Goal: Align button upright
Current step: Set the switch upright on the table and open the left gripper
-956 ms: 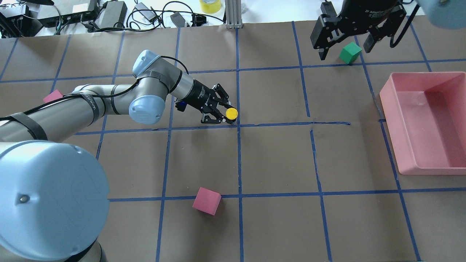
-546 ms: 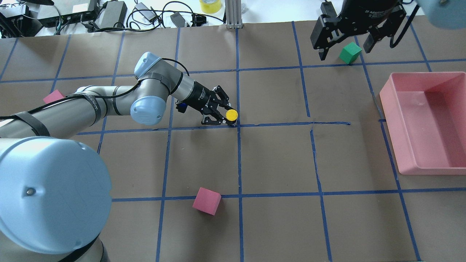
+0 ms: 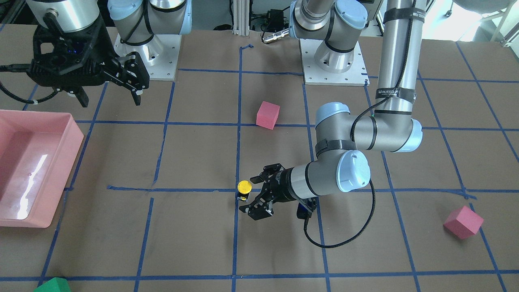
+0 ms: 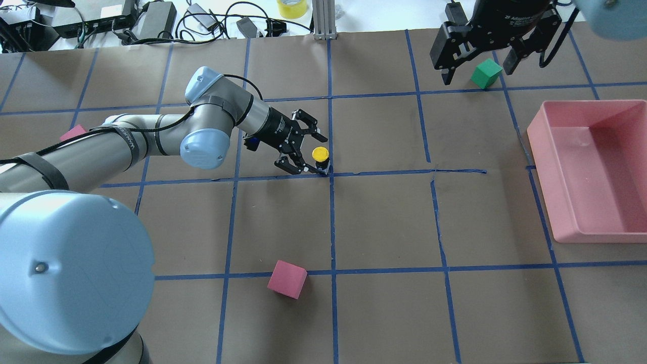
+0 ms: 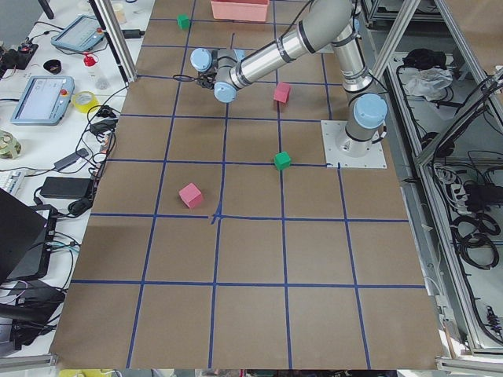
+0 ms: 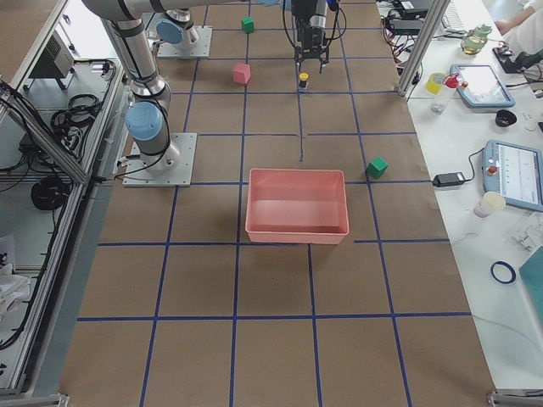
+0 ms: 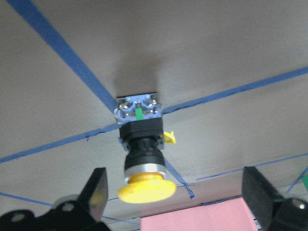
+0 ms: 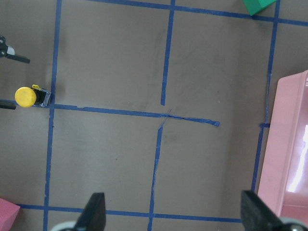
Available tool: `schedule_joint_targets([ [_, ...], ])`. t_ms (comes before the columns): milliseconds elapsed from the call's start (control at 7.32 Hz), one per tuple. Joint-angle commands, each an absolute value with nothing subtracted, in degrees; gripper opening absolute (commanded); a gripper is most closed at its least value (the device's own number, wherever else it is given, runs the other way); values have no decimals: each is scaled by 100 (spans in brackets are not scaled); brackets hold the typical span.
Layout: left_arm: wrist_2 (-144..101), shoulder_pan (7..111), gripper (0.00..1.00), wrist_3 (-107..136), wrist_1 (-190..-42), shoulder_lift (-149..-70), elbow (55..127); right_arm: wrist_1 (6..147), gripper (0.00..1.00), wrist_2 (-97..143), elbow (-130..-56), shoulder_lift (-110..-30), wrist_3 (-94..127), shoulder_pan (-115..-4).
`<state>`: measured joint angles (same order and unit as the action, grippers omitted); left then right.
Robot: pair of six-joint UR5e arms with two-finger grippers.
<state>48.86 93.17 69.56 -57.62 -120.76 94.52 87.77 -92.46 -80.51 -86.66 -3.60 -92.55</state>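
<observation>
Push-button switch (image 4: 320, 153) with a round yellow cap, black body and silvery base stands upright on the brown paper-covered bench (image 4: 384, 217), cap on top and base on the paper. In the overhead view it sits at a crossing of blue tape lines (image 4: 332, 217), just at 11 o'clock of the crossing point.

The left tool (image 4: 321, 155) reaches in low and at a slant. Its body is at 9 to 10 o'clock of the switch, and its two fingers (image 7: 98, 192) are spread wide, one at 12 o'clock of the cap and the other at 6 o'clock. The left wrist view shows a clear gap on each side, so neither finger touches the switch and the tool has hold of nothing.

The right tool (image 4: 478, 72) hangs at about 2 o'clock from the switch, well apart from it, with its fingers wide apart and empty. In the overhead view a green foam cube (image 4: 486, 73) shows between them. A pink foam cube (image 4: 287, 279) lies at 6 to 7 o'clock of the switch, and a pink plastic tray (image 4: 548, 182) lies at 3 o'clock.
</observation>
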Motion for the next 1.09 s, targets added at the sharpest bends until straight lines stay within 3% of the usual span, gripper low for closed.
schedule_joint_targets([
  [0, 5588, 9308, 100, 6874, -6412, -11525, 8984, 8780, 100, -9237, -8051, -8666, -360, -9255],
  [956, 7717, 9352, 100, 3591, -7154, -9310, 9289, 8771, 100, -9229, -8024, -8675, -360, -9255],
])
